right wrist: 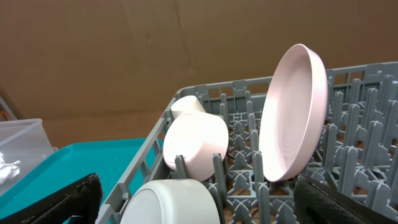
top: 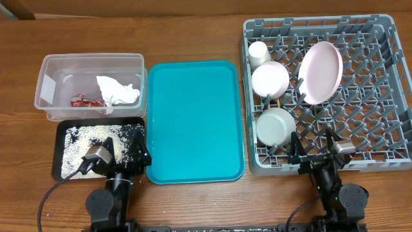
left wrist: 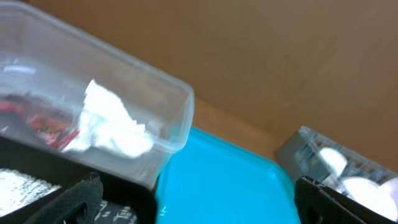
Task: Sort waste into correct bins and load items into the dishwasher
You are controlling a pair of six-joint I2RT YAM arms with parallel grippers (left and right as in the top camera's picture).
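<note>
Jaws of the left gripper (left wrist: 199,208) and right gripper (right wrist: 202,202) stand wide apart, holding nothing; the left hangs over the black tray (top: 61,132), the right at the front rim of the rack (top: 386,64). We find the napkin (top: 117,90) and wrapper (top: 84,100) in the tub (top: 48,71); grains (top: 84,142) strewn across the black tray; the plate (top: 322,72) on edge, two bowls (top: 270,78) and the cup (top: 259,53) in the rack's left half. The teal tray (top: 193,122) lies between, just beside both bins; free pegs fill the rack's right side.
</note>
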